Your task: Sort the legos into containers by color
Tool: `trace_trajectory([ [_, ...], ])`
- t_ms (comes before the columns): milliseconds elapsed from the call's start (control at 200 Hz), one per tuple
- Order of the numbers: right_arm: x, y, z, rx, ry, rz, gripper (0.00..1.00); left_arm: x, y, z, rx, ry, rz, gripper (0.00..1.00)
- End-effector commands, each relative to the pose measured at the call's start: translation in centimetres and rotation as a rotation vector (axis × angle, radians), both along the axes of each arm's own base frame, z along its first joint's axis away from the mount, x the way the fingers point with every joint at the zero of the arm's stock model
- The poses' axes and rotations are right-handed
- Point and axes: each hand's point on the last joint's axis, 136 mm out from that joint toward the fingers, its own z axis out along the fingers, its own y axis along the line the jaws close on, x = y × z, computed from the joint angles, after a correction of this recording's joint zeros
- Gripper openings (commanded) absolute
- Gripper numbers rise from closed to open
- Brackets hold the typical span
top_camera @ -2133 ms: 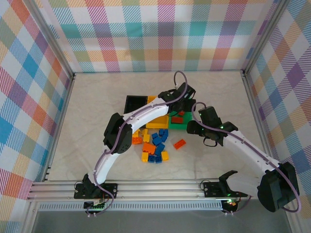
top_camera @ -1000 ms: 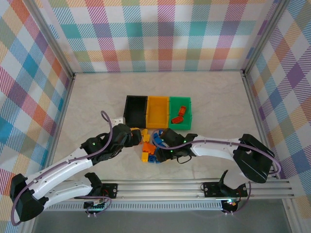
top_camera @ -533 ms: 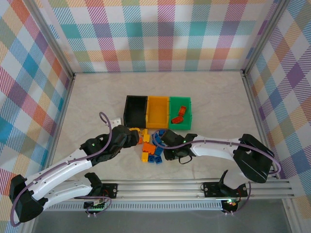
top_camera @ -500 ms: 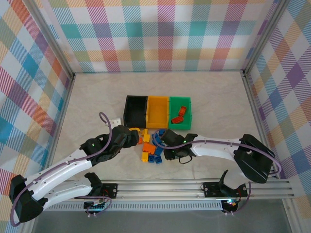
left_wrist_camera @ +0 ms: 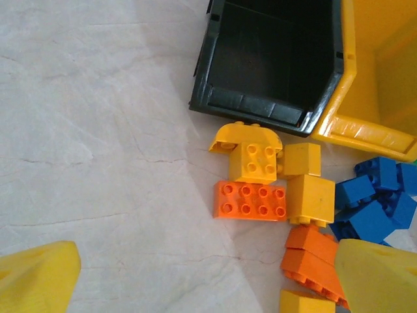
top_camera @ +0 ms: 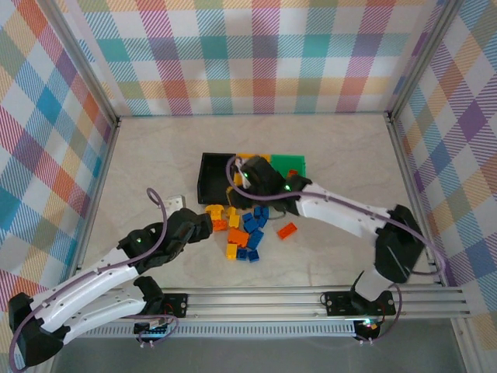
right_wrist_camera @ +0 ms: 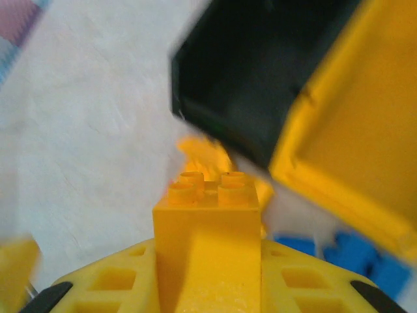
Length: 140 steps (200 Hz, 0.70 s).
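The row of three joined open-top plastic bins (top_camera: 216, 177) stands mid-table: the black bin (left_wrist_camera: 273, 59) shows a bare floor, the yellow-orange bin (left_wrist_camera: 381, 72) beside it is seen only in part, and the green bin (top_camera: 293, 165) is largely hidden by the right arm. Just in front of them, a heap of small studded plastic bricks (top_camera: 245, 230) in yellow, orange and blue lies on the pale marbled table (top_camera: 155, 155). The left gripper (left_wrist_camera: 208, 261) hovers over the heap's left side with fingers spread wide and empty, while the right gripper (right_wrist_camera: 205, 274), above the black and yellow-orange bins, clamps an upright yellow studded brick (right_wrist_camera: 205, 215).
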Motion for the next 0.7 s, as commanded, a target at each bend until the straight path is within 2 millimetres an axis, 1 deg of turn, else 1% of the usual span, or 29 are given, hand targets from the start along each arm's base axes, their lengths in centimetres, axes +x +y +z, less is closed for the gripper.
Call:
trace_trajectory([
  [0, 2.4, 3.2, -0.4, 0.014, 0.001, 0.091, 0.26, -0.7, 0.9, -0.7, -0.002, 0.023, 0.023, 1.0],
  [30, 3.4, 3.8, -0.4, 0.015, 0.001, 0.088, 0.26, -0.9, 0.9, -0.9, -0.002, 0.03, 0.018, 1.0],
  [50, 3.9, 4.1, -0.7, 0.008, 0.005, 0.086, 0.26, -0.9, 0.9, -1.0, -0.004, 0.036, 0.015, 1.0],
  [90, 5.2, 4.8, -0.4, 0.014, -0.003, 0.077, 0.26, -1.1, 0.7, -1.2, -0.005, 0.048, 0.004, 1.0],
  [150, 6.8, 5.6, -1.4, 0.001, 0.016, 0.062, 0.27, -1.3, 0.4, -1.6, -0.01, 0.065, -0.014, 1.0],
  [165, 7.2, 5.9, -1.4, 0.003, 0.017, 0.058, 0.27, -1.3, 0.4, -1.7, -0.01, 0.069, -0.015, 1.0],
  [255, 9.1, 6.4, -2.5, -0.021, 0.032, 0.016, 0.27, -1.6, 0.1, -2.1, -0.015, 0.084, -0.034, 1.0],
  [315, 10.2, 6.5, -2.9, -0.035, 0.038, -0.013, 0.3, -1.6, -0.4, -2.3, -0.023, 0.093, -0.058, 1.0],
  [365, 10.6, 6.6, -3.3, -0.04, 0.045, -0.031, 0.35, -1.7, -0.8, -2.4, -0.029, 0.101, -0.077, 1.0],
  [405, 11.0, 6.7, -3.3, -0.036, 0.045, -0.039, 0.42, -1.7, -1.2, -2.5, -0.029, 0.111, -0.094, 1.0],
  [485, 11.5, 6.8, -2.5, -0.015, 0.037, -0.054, 0.56, -1.8, -1.7, -3.0, -0.024, 0.135, -0.118, 1.0],
  [550, 11.7, 6.7, -1.4, 0.006, 0.023, -0.067, 0.65, -1.9, -2.5, -3.4, -0.03, 0.155, -0.151, 0.98],
  [620, 11.8, 6.2, -0.3, 0.019, 0.002, -0.085, 0.69, -2.0, -3.7, -3.8, -0.049, 0.173, -0.193, 0.96],
  [695, 11.3, 5.2, 0.9, 0.037, -0.016, -0.104, 0.72, -2.2, -5.0, -4.2, -0.057, 0.192, -0.245, 0.94],
])
